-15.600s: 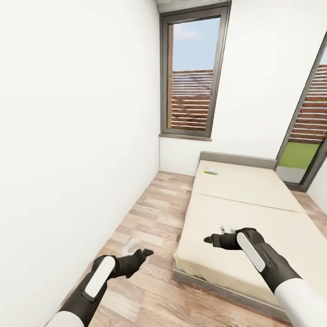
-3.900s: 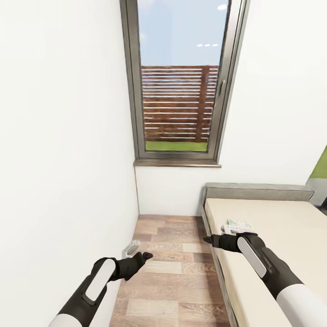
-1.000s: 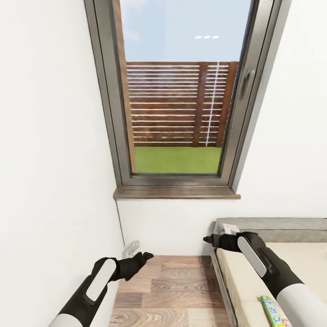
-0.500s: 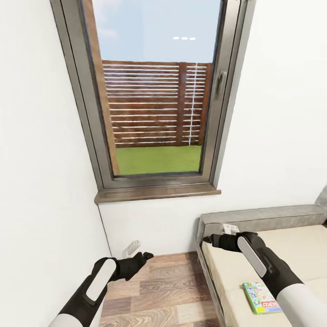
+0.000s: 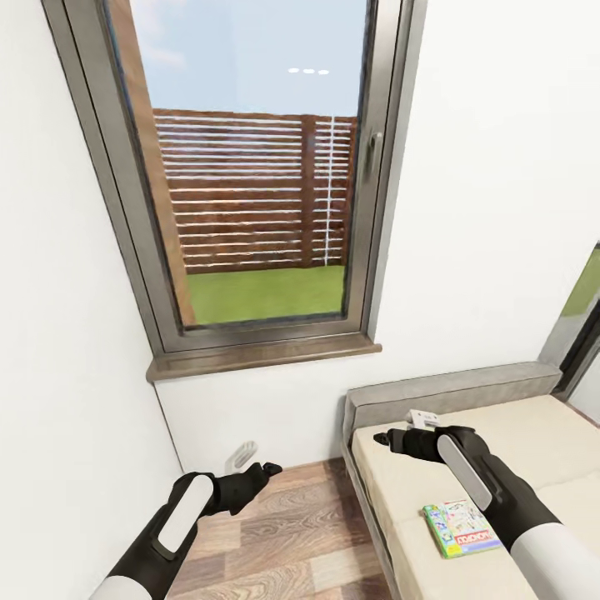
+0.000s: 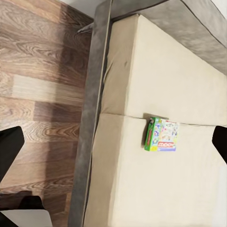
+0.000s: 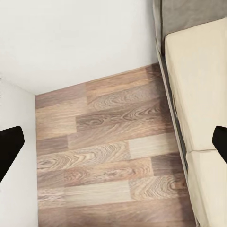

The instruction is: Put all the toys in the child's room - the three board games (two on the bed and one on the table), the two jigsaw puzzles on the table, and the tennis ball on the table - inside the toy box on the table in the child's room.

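Observation:
A green-edged white Monopoly board game [image 5: 461,527] lies flat on the bed [image 5: 533,433], on its beige sheet near the headboard; the left wrist view has this box [image 6: 162,135] beside a seam in the mattress. My right gripper [image 5: 382,437] hovers open over the bed's far left corner, up and left of the box. Over the wood floor my left gripper [image 5: 271,468] is open and holds nothing. In both wrist views the black fingertips [image 6: 9,151] [image 7: 9,146] sit far apart at the picture edges. The toy box and the table are out of view.
A tall dark-framed window [image 5: 250,192] with a wooden sill [image 5: 262,354] faces me, with a white wall close on the left. A narrow strip of plank floor [image 5: 292,533] runs between that wall and the bed's grey frame [image 5: 450,390]. A second window frame [image 5: 579,333] is at the right edge.
The camera has turned right and come closer: the window slid left, and the bed and Monopoly box came further into view. Both arms keep the same pose, grippers open.

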